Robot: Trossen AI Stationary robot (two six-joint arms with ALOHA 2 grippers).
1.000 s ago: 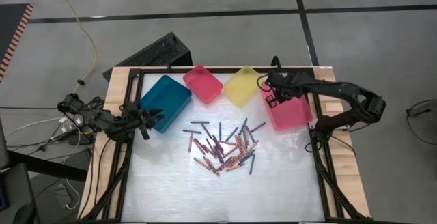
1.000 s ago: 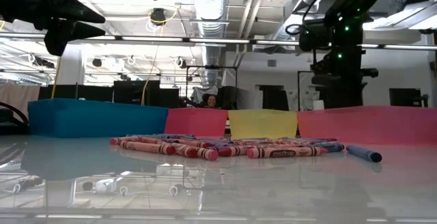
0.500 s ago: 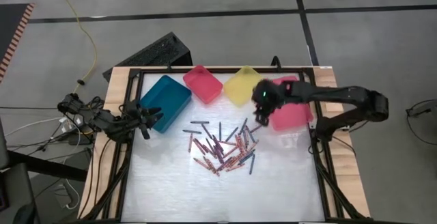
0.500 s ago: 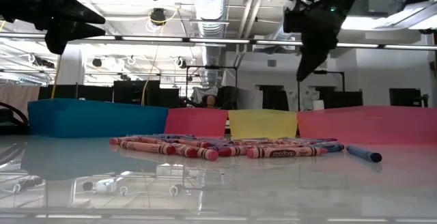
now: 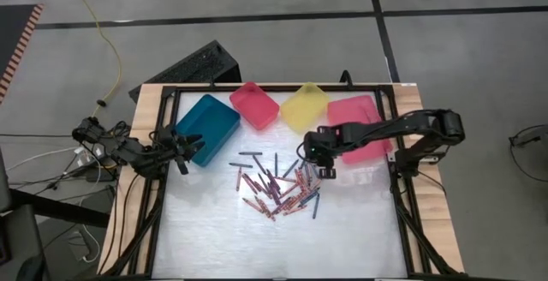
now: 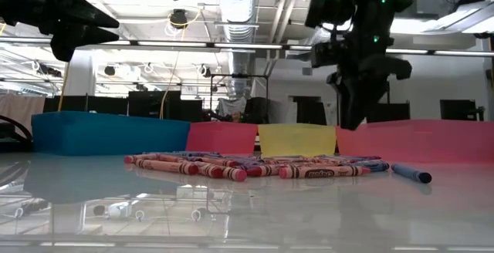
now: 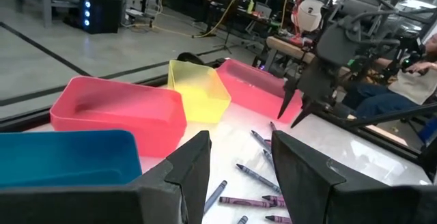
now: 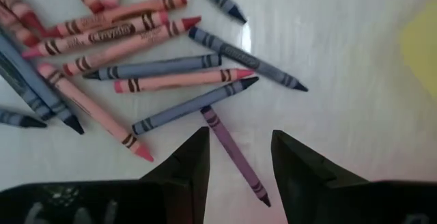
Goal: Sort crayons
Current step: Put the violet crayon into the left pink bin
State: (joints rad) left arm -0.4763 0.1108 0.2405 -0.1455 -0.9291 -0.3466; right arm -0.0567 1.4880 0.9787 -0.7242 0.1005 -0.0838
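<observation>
**Purple crayon lying straight ahead of the right fingers**

You are hovering the right gripper (image 8: 237,176) over the yellow-bin edge of the crayons (image 5: 281,182), fingers partly open and holding nothing. A purple crayon (image 8: 234,155) is running lengthwise out from between them, so they are already standing either side of it. The left gripper (image 5: 184,151) is waiting farther off.
</observation>
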